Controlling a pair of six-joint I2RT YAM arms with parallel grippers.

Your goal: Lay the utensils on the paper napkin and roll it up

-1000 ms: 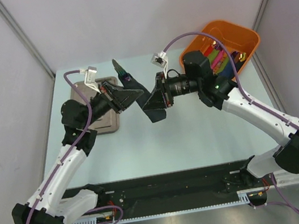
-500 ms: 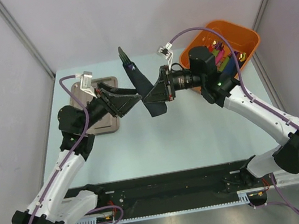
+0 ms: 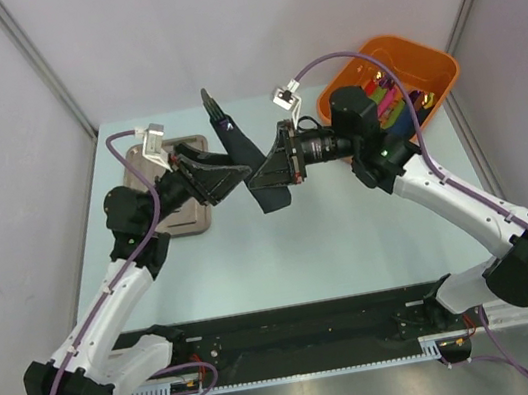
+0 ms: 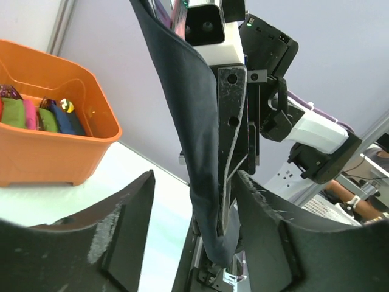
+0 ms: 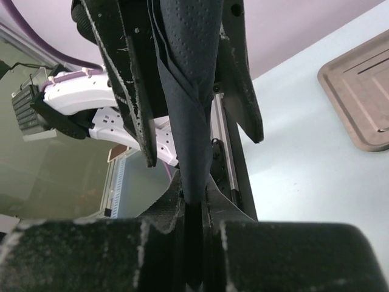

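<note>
The jaws of the right gripper (image 5: pixel 193 210) pinch the rolled paper napkin (image 5: pixel 185 91) in mid-air. Those of the left gripper (image 4: pixel 194 201) stand apart, flanking it.

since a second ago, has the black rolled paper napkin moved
Yes. The black rolled paper napkin has swung slightly: its upper tip now lies past the far edge of the pale table in the top view.

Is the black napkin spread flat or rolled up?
Rolled up: the napkin forms a narrow black roll clamped in the right gripper, the left gripper open around it.
</note>
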